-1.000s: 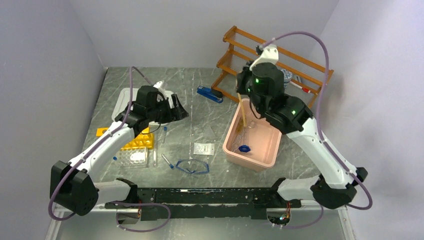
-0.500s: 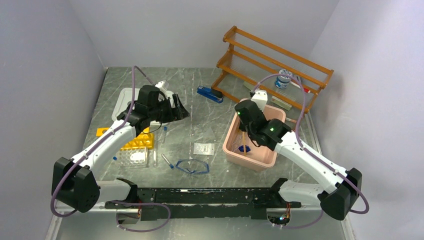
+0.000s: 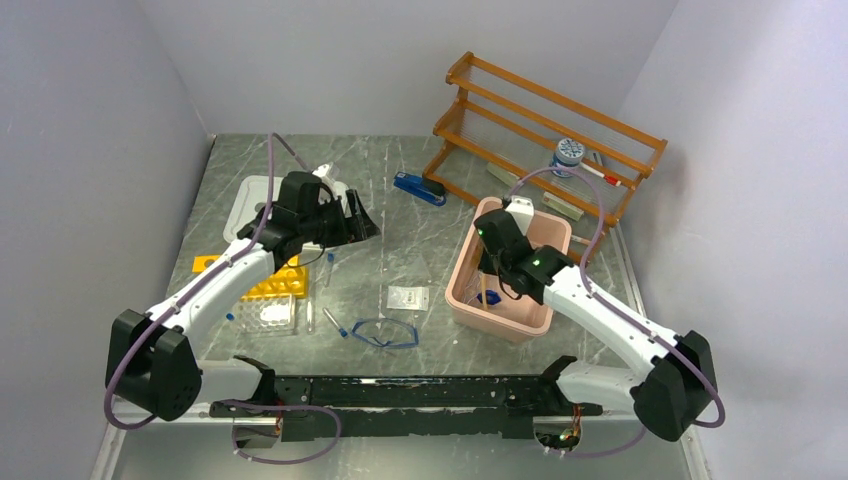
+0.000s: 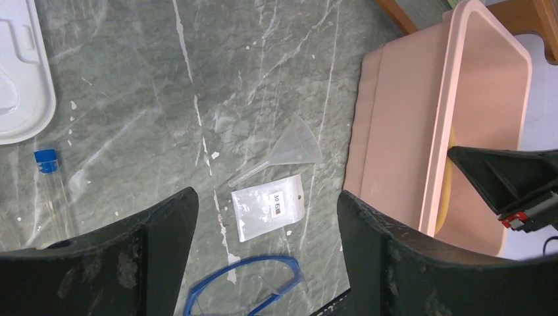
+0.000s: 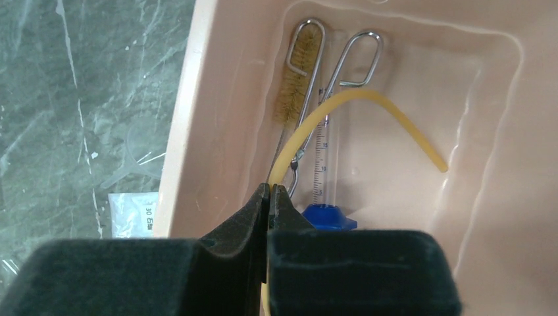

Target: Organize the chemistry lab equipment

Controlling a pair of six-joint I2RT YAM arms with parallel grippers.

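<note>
Far left, a blue-capped tube (image 4: 51, 191) lies flat on the tabletop (image 3: 400, 165), out loose, so it looks like one of the bits not sorted yet.

The left hand (image 4: 264, 199) hangs over that stretch with its fingers spread wide and nothing between them. Best guess is it's lining up a pick, because the white packet (image 4: 270, 214) sits right under the gap in its own camera. Just beyond the packet is a clear funnel (image 4: 293, 148), and closer to the arms the goggles (image 3: 385, 333) lie flat, apart from the rest.

Going right you hit the pink tub (image 3: 462, 265), which seems to be the collecting spot. A brush (image 5: 293, 92), a graduated tube (image 5: 322, 158) and a blue cap (image 5: 329, 216) are already lying in it.

The right hand (image 5: 270, 192) is down inside the tub, fingers pressed together and pinching the tan tubing (image 5: 368, 99). The tubing arcs up over the tub floor and its free end points off to the right. It's probably held low like that so the springy tubing lands inside the walls instead of flopping out when it's let go.
</note>
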